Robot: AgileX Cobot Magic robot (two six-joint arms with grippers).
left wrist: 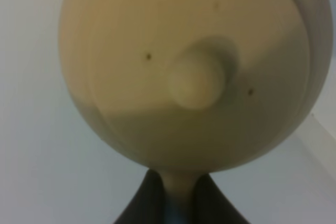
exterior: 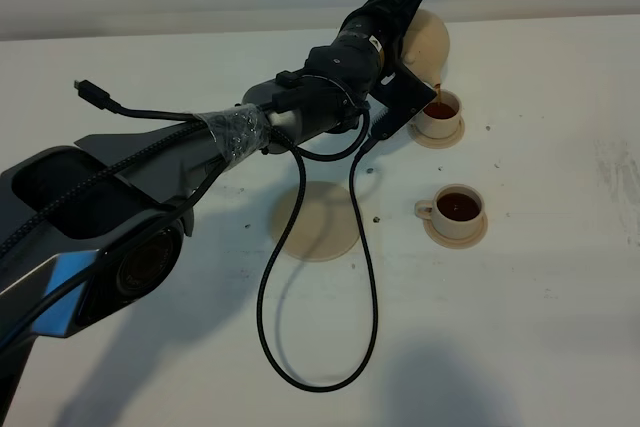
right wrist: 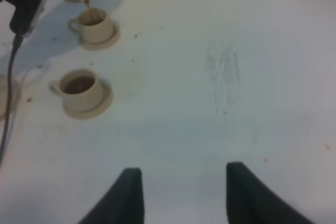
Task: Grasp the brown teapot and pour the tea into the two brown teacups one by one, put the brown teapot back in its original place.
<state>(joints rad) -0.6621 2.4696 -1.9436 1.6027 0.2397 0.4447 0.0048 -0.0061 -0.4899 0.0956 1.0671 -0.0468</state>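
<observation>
Left tool point(left wrist: 176, 205), teapot point(exterior: 432, 39) above tea-filled teacup point(exterior: 438, 113)

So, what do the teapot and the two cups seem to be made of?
The brown teapot looks like matte ceramic: smooth beige surface with tiny dark specks, no gloss. The far teacup and the near teacup match its colour and dull finish, so probably the same ceramic.

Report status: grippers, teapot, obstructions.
Left gripper shut on brown teapot, pouring into far teacup. Near teacup holds tea. Right gripper open, empty. Cable hangs over large saucer.
</observation>
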